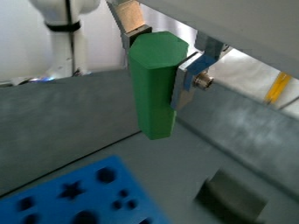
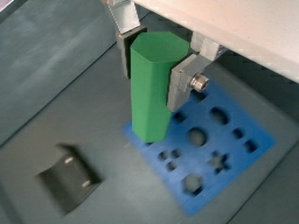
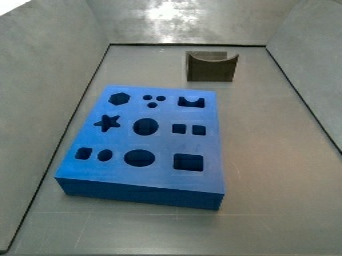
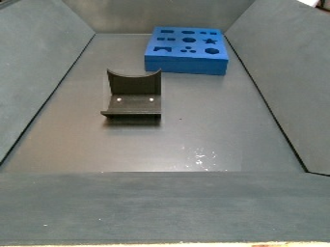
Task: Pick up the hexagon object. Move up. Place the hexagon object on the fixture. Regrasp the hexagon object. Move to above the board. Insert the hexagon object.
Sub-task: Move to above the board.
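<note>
Green hexagon object clamped upright between the silver fingers of the hand, seen in both wrist views; hexagonal end face uppermost, long body hanging down past the fingertips. Closed on the prism from two sides, with a bolt head showing on one finger plate. Held high above the floor, nothing touching the lower end of the block. Not visible in either side view: no hand, no arm, no green piece there.

Blue board lying flat on the grey floor, filling the centre of a side view, cut-outs dark against it: star, circles, squares, a hexagon near its far left corner. Same board at the upper middle of a side view, set toward the far wall. In the wrist views, board below the held block and partly cropped at the frame's edge in one of them.

Dark olive fixture standing apart from the board, upper right of centre in a side view, U-shaped notch open at its top. Left of centre in a side view, well apart from the board, on its base plate. Also seen as a dark block in both wrist views. Notch empty.
</note>
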